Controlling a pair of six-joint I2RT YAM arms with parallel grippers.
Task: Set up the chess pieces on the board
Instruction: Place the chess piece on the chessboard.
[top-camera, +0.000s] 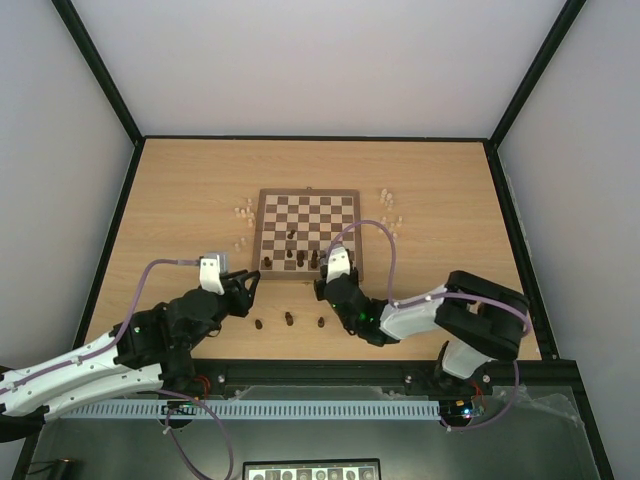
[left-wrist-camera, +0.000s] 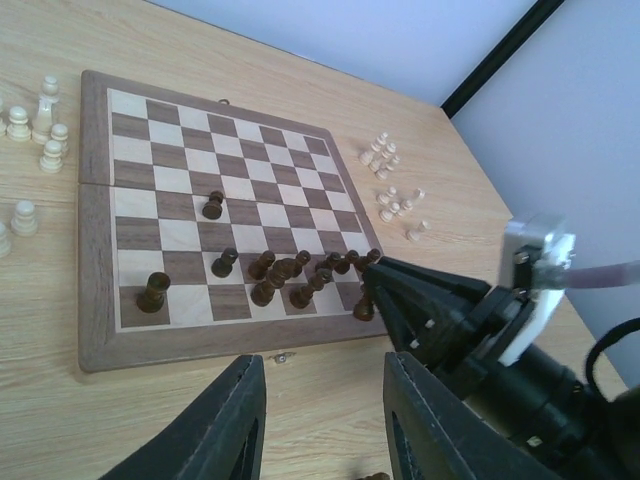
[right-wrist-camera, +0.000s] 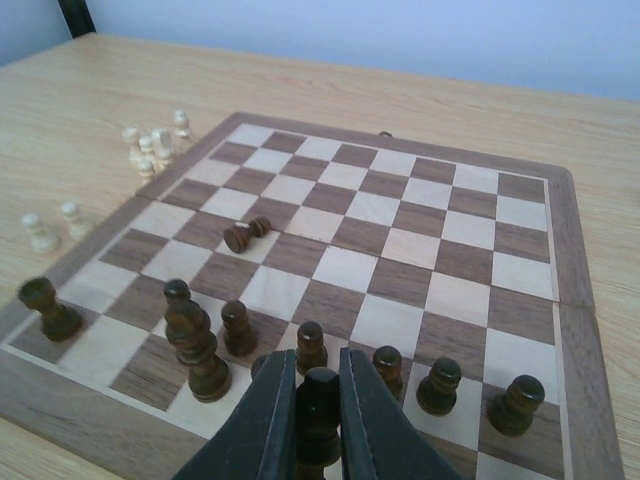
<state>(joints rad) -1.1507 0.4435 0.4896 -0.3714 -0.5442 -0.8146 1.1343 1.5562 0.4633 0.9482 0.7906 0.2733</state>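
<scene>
Starting left: a bunch of cream chessmen (top-camera: 242, 213) sit on the worktop (top-camera: 180, 190), out beyond our left pincer (left-wrist-camera: 325, 380). That one hangs released with nothing in it, just off the near edge of the chessboard (top-camera: 308, 192). Three dark chessmen (top-camera: 289, 319) stand on the worktop between the two pincers. Our right pincer (right-wrist-camera: 318, 365) is clenched on a dark chessman (right-wrist-camera: 320, 392) at the board's near rows, with neighbours crowding both sides of it. That's our worry: spreading or lifting there could bowl them over, like the toppled dark piece (right-wrist-camera: 245, 236) further ahead of it. No box or tray anywhere. Only the board holds anything, all dark. Another cream cluster (top-camera: 390, 210) waits beyond it to the right.
</scene>
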